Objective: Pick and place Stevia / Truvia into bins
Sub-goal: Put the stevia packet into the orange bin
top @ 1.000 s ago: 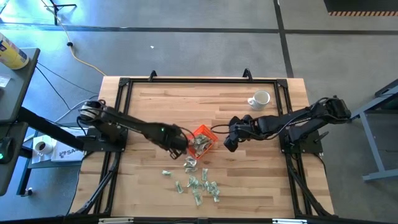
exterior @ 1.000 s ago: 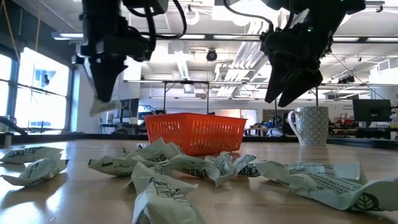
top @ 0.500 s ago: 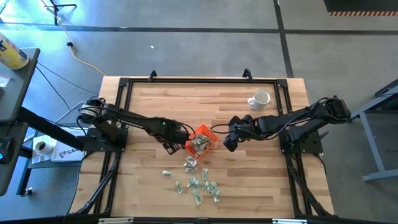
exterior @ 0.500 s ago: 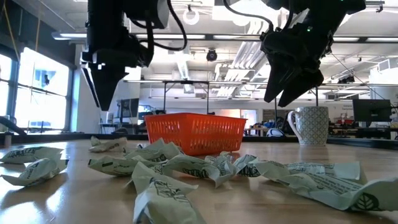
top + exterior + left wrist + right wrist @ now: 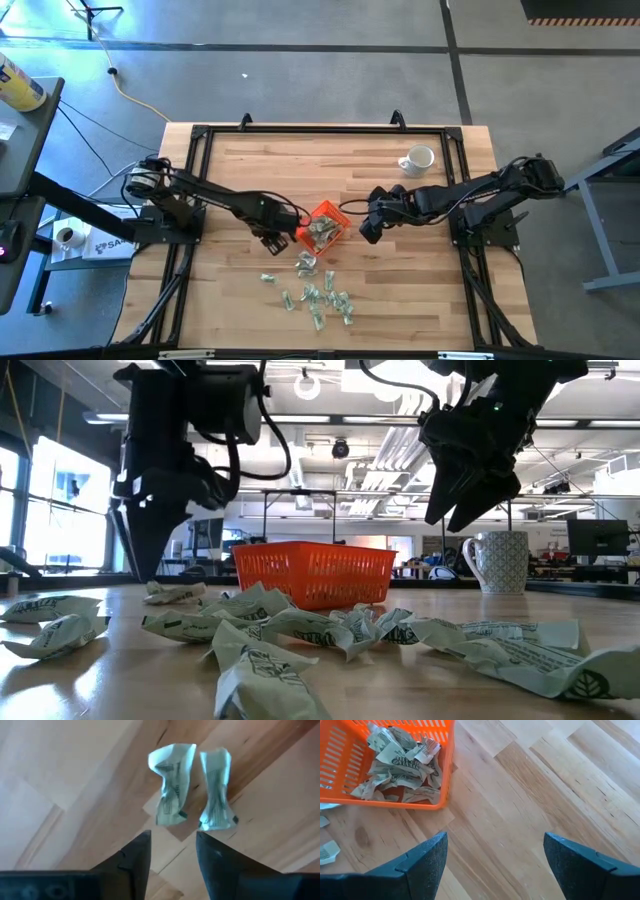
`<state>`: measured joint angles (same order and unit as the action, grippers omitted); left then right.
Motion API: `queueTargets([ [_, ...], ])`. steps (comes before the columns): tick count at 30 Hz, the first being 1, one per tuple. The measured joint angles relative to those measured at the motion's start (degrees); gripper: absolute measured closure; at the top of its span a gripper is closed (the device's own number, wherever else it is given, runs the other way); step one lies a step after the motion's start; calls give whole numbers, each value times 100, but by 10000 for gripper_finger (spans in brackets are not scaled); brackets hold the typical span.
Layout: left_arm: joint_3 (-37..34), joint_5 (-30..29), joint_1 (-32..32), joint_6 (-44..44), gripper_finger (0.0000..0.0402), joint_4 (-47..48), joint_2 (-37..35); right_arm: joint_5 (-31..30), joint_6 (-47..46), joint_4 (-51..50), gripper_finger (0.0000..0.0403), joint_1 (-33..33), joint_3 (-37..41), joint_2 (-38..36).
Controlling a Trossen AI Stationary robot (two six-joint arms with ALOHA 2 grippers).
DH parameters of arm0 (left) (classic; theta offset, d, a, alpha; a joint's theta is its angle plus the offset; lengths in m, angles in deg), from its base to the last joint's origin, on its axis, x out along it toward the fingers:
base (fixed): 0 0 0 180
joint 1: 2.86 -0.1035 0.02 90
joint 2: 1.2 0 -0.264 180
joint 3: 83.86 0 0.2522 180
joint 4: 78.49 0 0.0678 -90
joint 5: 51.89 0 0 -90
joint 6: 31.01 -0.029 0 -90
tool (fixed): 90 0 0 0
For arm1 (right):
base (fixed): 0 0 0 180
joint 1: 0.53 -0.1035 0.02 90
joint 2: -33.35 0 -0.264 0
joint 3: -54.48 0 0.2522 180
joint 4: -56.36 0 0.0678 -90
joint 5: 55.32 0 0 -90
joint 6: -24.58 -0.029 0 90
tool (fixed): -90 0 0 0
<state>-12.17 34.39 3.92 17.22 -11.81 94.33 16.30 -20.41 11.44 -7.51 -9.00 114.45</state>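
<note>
The orange tray (image 5: 323, 227) stands mid-table with several crumpled green-and-white sachets (image 5: 400, 760) in it. More sachets (image 5: 318, 295) lie loose on the wood toward the near edge. My left gripper (image 5: 270, 241) is open just left of the tray, low over the table. Two sachets (image 5: 172, 785) (image 5: 216, 790) lie flat on the wood just beyond its fingertips, untouched. In the low view one shows as a sachet (image 5: 175, 592) beside the left gripper (image 5: 140, 565). My right gripper (image 5: 367, 233) hangs wide open right of the tray, above bare wood, holding nothing.
A white mug (image 5: 418, 159) stands at the far right of the table, behind my right arm. A black frame (image 5: 320, 128) runs around the tabletop. Bare wood lies along the far side and at the left.
My left gripper has opened and let go of a sachet, which has fallen onto the wood left of the tray. The gripper has then gone down and a little toward the table's left edge.
</note>
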Motion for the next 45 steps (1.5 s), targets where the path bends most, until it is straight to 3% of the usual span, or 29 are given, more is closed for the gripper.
queueTargets([
  [11, -24, -610, -39, -316, 252, -272, -1, 88, -150, 0, 84, 0, 0, 0],
  [22, -567, -258, -232, -307, 262, -682, -17, 117, -276, 0, 84, 0, 0, 0],
  [26, -571, -264, -229, -315, 303, -724, -15, 100, -278, 0, 84, 0, 0, 0],
  [30, -580, -460, -227, -459, 373, -664, -9, 83, -278, 0, 84, 0, 0, 0],
  [34, -588, -770, -227, -497, 374, -554, -5, 64, -278, 0, 84, 0, 0, 0],
  [45, 657, -1016, -227, -583, 379, -381, -278, -27, -259, -2, 84, 0, 0, 0],
])
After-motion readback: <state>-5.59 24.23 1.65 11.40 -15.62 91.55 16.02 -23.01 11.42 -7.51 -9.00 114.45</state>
